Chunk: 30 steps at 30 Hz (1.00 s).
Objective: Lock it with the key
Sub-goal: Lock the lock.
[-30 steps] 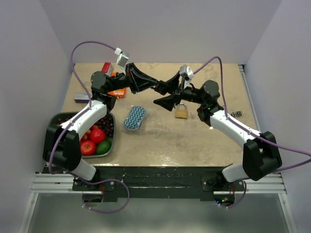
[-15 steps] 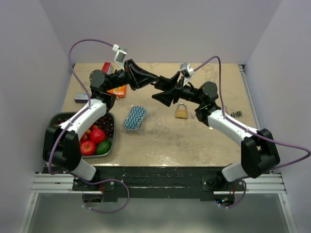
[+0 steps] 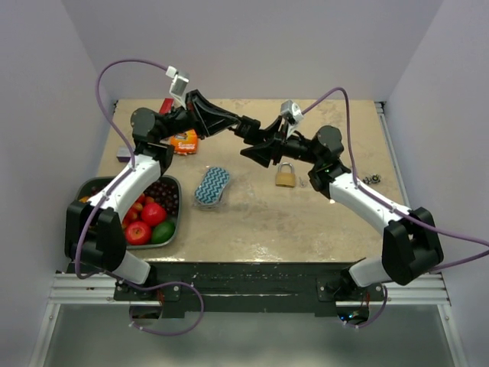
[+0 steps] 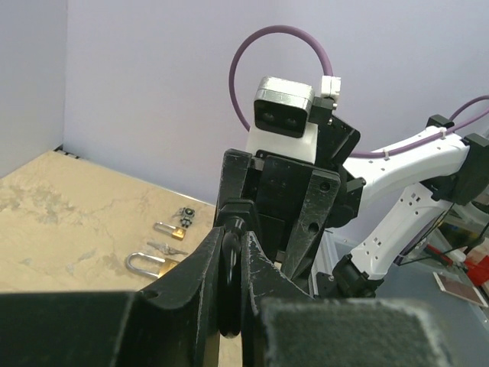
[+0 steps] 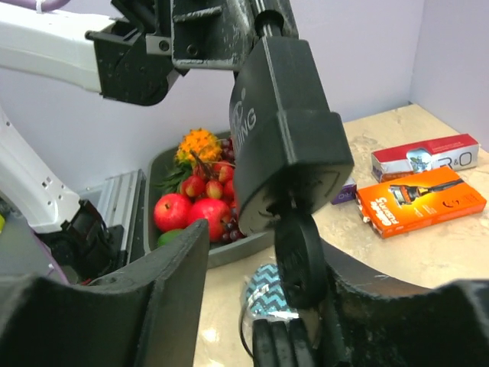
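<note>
In the right wrist view a black padlock hangs in the air from my left gripper's fingers. A black-headed key sticks out of its underside. My right gripper is open around the key head. The head lies against the right finger, with a gap to the left finger. From above, the left gripper and right gripper meet over the table's back middle. The left wrist view shows my left gripper shut on the padlock.
A brass padlock lies on the table under the right arm, and small locks and keys sit at the right. A zigzag pouch, a fruit tray, an orange box and a red box are to the left.
My right gripper's jaws have narrowed around the key head. My left gripper has shifted a little left and toward the back with the padlock.
</note>
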Tool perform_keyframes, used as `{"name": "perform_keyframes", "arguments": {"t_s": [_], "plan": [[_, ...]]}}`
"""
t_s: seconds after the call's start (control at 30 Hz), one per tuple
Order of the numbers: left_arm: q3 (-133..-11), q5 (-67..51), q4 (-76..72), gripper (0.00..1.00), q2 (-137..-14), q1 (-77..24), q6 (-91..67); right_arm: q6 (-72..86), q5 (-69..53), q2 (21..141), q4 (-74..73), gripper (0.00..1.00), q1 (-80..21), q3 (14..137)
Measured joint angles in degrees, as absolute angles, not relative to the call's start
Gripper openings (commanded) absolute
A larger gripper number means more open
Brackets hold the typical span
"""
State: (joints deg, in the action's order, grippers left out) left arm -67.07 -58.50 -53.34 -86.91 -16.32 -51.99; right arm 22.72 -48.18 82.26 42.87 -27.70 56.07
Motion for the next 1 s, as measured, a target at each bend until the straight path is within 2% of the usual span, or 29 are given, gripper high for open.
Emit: {"name": "perform_keyframes", "arguments": {"t_s": [0.17, 0.37, 1.0], "plan": [[-68.4, -60.38, -53.74, 0.0, -86.39, -15.14, -52.1, 21.06, -49.39, 82.0, 40.82, 0.38, -27.64, 57.1], [-69.23, -60.95, -55.35, 0.0, -86.32, -14.96, -53.25, 23.64, -51.35, 83.53, 43.68, 0.41, -27.64, 59.24], [-68.99, -60.82, -59.22, 0.0, -85.8, -16.32, -55.02, 33.45, -54.54, 88.12, 50.81, 0.4, -29.26, 64.38]]}}
